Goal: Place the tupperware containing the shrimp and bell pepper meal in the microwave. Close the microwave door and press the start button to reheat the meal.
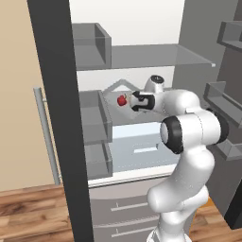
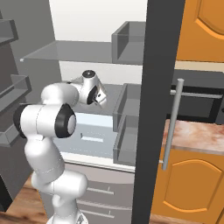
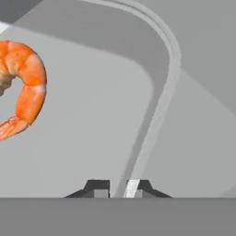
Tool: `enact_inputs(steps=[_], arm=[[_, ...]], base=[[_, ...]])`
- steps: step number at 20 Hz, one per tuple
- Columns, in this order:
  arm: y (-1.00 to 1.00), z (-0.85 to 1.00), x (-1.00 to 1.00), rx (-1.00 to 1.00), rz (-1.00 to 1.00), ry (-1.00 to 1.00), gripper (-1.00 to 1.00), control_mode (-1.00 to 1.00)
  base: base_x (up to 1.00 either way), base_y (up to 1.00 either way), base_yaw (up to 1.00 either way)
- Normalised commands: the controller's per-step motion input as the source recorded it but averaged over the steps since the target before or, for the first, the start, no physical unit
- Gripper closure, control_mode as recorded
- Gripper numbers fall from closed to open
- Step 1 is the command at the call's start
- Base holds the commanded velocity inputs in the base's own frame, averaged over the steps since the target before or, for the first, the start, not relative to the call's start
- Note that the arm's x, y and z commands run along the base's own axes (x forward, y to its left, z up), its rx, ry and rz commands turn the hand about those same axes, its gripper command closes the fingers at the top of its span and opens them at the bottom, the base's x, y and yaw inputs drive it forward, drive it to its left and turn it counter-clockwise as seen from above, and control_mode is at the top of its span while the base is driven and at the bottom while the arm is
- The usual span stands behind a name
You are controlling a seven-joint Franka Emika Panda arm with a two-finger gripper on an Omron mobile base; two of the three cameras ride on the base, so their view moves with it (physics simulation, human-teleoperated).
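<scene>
The tupperware (image 3: 92,120) is a pale shallow tray on a fridge shelf, and its raised rim (image 3: 167,87) curves down to my fingertips. The orange shrimp (image 3: 28,87) lies inside it at the left. The red bell pepper (image 1: 121,100) sits in the tray (image 1: 113,86), just left of my hand. My gripper (image 3: 118,189) reaches into the fridge and is shut on the tray's rim, with a dark tip on each side of it. From the base views, the gripper (image 1: 133,101) (image 2: 103,99) is at mid-shelf height. The microwave and its door are in view beyond the fridge door.
The open fridge door (image 1: 56,118) stands close on the left, with grey bins (image 1: 94,118) on its inner side. A glass shelf (image 1: 156,56) hangs above my hand, and a pale drawer (image 1: 142,146) lies below it. A dark appliance (image 2: 197,100) sits on the counter beyond the door.
</scene>
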Motion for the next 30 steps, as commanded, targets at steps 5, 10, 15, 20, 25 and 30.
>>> enact_inputs(steps=[5,10,15,20,25,30], arm=[[0.00,0.03,-1.00,0.00,-0.09,0.02,1.00,-1.00],[0.00,0.24,-1.00,0.01,-0.11,0.00,1.00,-1.00],[-0.07,0.51,-1.00,0.08,-0.12,0.00,1.00,-1.00],[-0.18,0.72,-0.76,0.13,-0.07,0.00,1.00,-1.00],[-0.18,0.60,-0.85,0.12,-0.07,0.00,1.00,-1.00],[-0.02,0.32,-0.81,0.03,-0.09,0.06,1.00,-1.00]], base=[[0.00,0.00,0.00],[0.00,0.00,0.00],[0.00,0.00,0.00],[0.00,0.00,0.00],[0.00,0.00,0.00],[0.00,0.00,0.00]])
